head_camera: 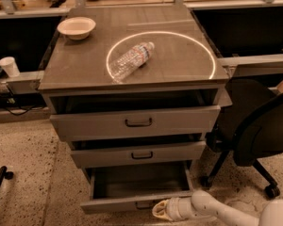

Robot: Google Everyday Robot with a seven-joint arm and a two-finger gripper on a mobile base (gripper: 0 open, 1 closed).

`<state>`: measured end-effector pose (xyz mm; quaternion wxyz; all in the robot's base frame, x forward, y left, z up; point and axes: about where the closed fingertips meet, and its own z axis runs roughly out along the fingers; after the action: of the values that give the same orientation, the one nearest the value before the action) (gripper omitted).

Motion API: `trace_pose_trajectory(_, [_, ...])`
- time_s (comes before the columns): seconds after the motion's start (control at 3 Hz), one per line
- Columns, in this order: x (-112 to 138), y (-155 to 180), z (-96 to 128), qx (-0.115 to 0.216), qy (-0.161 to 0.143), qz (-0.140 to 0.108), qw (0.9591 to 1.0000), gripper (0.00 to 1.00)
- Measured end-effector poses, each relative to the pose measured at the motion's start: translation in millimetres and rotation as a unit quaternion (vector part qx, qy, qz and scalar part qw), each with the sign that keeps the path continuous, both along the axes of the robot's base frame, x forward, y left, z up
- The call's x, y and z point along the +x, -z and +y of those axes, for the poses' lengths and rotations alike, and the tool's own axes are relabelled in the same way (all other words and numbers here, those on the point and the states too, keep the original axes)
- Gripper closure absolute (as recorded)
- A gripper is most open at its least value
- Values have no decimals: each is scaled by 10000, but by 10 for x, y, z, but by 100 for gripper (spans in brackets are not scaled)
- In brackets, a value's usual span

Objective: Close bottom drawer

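The grey cabinet has three drawers, all pulled out. The bottom drawer (132, 202) stands out furthest, its inside empty, with a slim front panel and a small dark handle at centre. My gripper (161, 211) is at the bottom of the view, right up against the front panel just right of the handle; the white arm runs off to the lower right.
The top drawer (137, 122) and middle drawer (141, 154) are partly open. On the cabinet top lie a plastic bottle (130, 60) and a white bowl (77, 27). A black office chair (254, 131) stands at the right. A paper cup (9, 66) sits at the left.
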<state>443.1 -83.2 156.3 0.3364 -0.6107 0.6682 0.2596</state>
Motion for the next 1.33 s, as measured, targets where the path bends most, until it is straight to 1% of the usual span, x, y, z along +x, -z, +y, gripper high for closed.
trace_pose_trajectory(0.33, [396,44,175,144,200,-240,9994,100])
trace_pose_trajectory(0.67, [396,44,175,145,200,-240,9994,100])
trace_pose_trajectory(1.0, [465,69,242,353,147,-303,9988,100])
trace_pose_trajectory(1.33, [615,90,256,719,371,-588,9950,100])
